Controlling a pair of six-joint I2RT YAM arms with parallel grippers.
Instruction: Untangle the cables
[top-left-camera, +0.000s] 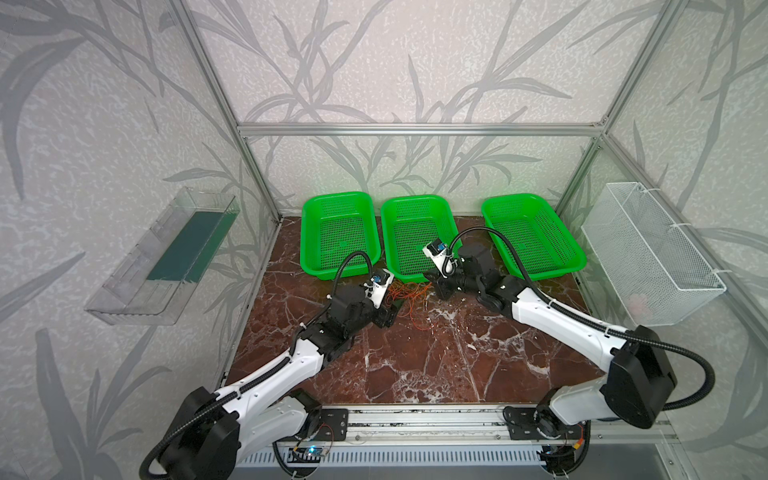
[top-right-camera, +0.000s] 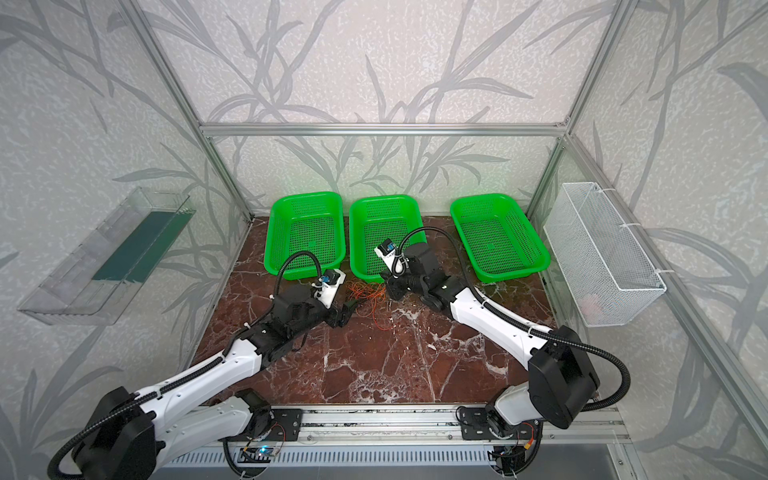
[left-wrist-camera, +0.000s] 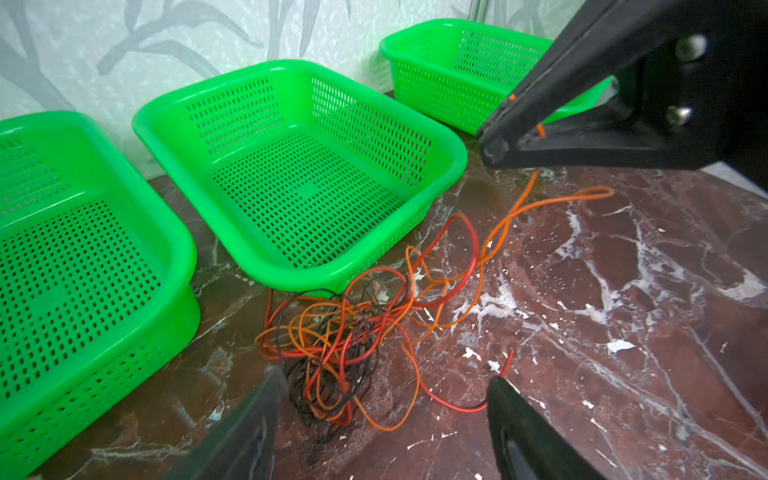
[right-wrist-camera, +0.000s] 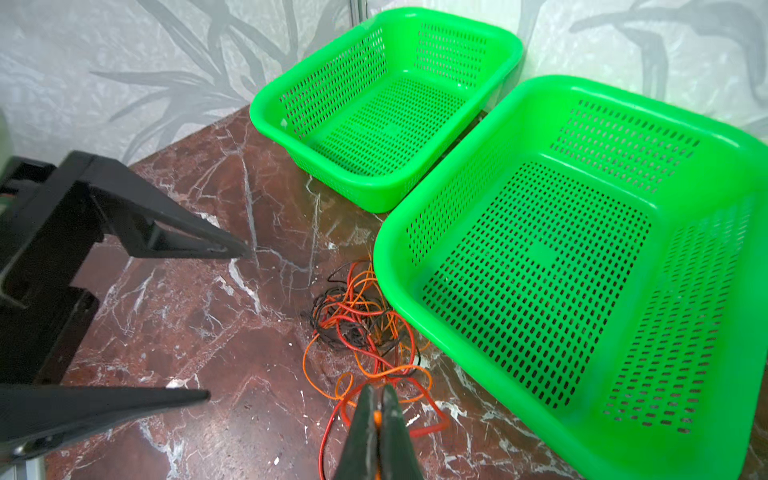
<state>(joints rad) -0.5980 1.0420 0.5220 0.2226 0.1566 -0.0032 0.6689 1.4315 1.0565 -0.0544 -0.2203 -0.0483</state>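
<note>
The cables (left-wrist-camera: 332, 332) (thin orange, red and black strands) are lying in a loose tangle on the red-brown marble tabletop (top-left-camera: 415, 365), just beside the near edge of the middle green basket (top-left-camera: 413, 198). The right gripper (right-wrist-camera: 377, 395) is reaching in from the right with its fingers pressed together, pinching the orange cable (right-wrist-camera: 377, 415) where it is trailing out of the tangle. The left gripper (left-wrist-camera: 386, 376) is hovering low, just left of the tangle, its fingers spread wide and gripping nothing. The left green basket (top-left-camera: 336, 194) and the right green basket (top-left-camera: 513, 197) are flanking the middle one along the far wall. White veins and pale flecks are streaking the marble. Grey leaf-patterned wallpaper (top-left-camera: 374, 62) is covering the walls behind an aluminium frame (top-left-camera: 415, 129) — a clear plastic tray (top-left-camera: 162, 257) is hanging on the left wall and a white wire basket (top-left-camera: 648, 249) on the right
</note>
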